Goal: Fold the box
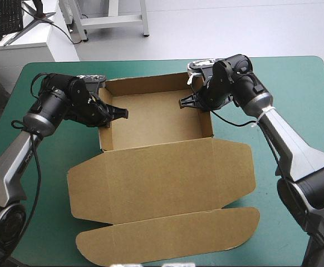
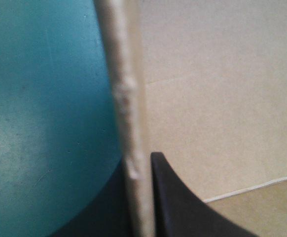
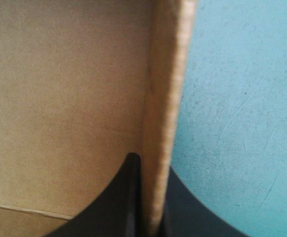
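The brown box (image 1: 156, 119) is held up as an open tray over the table's middle, its walls raised and its lid (image 1: 162, 183) lying flat toward the near edge. My left gripper (image 1: 111, 113) is shut on the box's left wall (image 2: 128, 118), one black finger (image 2: 178, 202) inside the tray and the other outside. My right gripper (image 1: 194, 102) is shut on the right wall (image 3: 165, 98) about halfway along, with one finger (image 3: 121, 202) inside. Both wrist views show the board's edge running up between the fingers.
The teal-green cover (image 1: 295, 100) shows on both sides of the box and along the far edge. The lid's rounded front flap (image 1: 167, 236) lies close to the table's near edge. A white desk (image 1: 17, 39) stands beyond the far left corner.
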Available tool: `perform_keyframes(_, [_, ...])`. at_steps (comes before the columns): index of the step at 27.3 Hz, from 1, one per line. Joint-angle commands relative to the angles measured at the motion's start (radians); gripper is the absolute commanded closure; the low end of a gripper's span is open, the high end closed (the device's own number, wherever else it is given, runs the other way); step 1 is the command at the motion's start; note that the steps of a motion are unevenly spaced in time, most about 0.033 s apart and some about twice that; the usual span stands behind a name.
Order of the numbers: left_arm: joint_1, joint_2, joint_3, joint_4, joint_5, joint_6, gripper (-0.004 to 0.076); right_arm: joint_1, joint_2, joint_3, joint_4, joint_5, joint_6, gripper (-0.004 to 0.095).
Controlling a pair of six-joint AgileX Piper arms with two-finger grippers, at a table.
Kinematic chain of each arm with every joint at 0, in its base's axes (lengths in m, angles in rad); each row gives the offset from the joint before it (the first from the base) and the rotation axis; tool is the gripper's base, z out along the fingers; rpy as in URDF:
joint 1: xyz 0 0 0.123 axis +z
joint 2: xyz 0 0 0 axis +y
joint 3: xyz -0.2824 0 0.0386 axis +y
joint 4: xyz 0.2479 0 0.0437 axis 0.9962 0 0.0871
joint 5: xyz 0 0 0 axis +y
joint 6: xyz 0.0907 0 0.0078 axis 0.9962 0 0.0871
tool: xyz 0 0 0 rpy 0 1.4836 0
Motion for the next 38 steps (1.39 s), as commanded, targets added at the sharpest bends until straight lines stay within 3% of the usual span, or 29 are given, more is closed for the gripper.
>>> perform_keyframes(1, [-0.014,0.015,-0.146,-0.034,0.035,0.003,0.0734,-0.001,-0.068,0.044,0.007,0.015,-0.025,0.0909])
perform_keyframes(7, [-0.014,0.124,-0.276,-0.060,0.083,-0.011,0.0734,-0.036,-0.073,0.128,0.012,0.015,-0.015,0.0909])
perform_keyframes(16, [-0.033,0.253,-0.277,-0.119,0.083,0.035,0.0734,-0.147,-0.031,0.126,0.012,0.013,-0.012,0.0909])
perform_keyframes(35, [-0.094,0.334,-0.277,0.013,0.083,0.027,0.0733,-0.150,0.048,0.116,0.031,0.004,-0.010,0.0907])
perform_keyframes(38, [-0.094,0.334,-0.277,0.016,0.083,0.027,0.0733,-0.150,0.048,0.116,0.001,0.010,-0.010,0.0862])
